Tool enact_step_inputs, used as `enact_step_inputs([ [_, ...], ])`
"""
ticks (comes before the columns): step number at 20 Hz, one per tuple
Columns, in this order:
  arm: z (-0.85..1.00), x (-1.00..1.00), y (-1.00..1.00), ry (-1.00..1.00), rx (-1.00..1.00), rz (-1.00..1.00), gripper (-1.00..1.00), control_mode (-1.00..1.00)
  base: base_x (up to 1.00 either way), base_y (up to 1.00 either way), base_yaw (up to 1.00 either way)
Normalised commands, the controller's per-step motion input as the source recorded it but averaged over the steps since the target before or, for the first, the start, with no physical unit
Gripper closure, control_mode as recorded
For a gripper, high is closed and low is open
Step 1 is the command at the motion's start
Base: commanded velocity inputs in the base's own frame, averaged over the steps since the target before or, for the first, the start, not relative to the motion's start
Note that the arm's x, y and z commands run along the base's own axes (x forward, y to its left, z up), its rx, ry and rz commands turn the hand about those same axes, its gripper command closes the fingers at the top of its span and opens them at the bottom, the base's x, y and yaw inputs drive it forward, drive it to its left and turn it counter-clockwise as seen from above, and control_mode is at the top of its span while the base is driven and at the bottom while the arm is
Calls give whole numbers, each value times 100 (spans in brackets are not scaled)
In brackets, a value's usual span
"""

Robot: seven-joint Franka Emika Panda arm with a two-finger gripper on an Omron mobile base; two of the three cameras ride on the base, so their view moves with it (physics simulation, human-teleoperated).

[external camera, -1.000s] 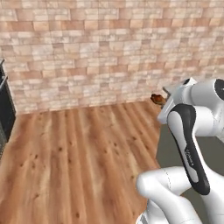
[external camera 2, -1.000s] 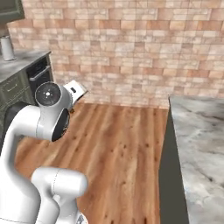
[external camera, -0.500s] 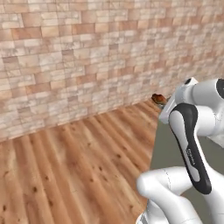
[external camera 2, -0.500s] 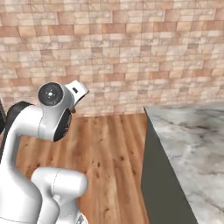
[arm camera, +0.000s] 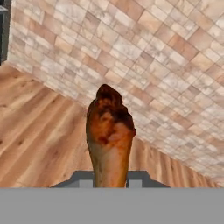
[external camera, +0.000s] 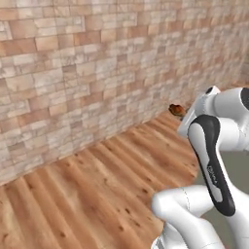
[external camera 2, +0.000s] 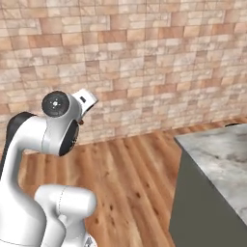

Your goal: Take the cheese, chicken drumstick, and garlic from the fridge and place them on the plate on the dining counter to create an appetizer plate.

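— Where the brick wall [external camera: 87, 73] fills the left of the left base view, what lies below it?

— A wooden plank floor [external camera: 87, 194], running up to the wall's foot. Further right, the chicken drumstick [external camera: 177, 110] pokes out past the white arm [external camera: 214, 165], in the air in front of the bricks.

— And from the right base camera?

— The arm stands at the left, its wrist raised against the wall. To the right, the dining counter [external camera 2: 219, 164] comes in: a grey-white marbled top on a dark side panel, well apart from the arm, with open floor between.

— Is the gripper holding anything?

— Yes. In the hand view the gripper [arm camera: 109, 181] is pinching the drumstick low down: the narrower end sits between the fingers, whose grey bases show on either side, and the thick browned end rises up the middle of the picture. The fingertips themselves are hidden behind the meat.

— What's behind it there?

— Floor to the left, slanting brick wall across the right.
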Motion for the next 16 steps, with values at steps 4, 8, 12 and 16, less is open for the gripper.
enact_step_inputs([
  [4,0,0,0,0,0,0,100,100,100,78,-59],
  [8,0,0,0,0,0,0,100,100,100,62,-64],
  [12,0,0,0,0,0,0,100,100,100,85,-62],
  [16,0,0,0,0,0,0,100,100,100,98,-58],
])
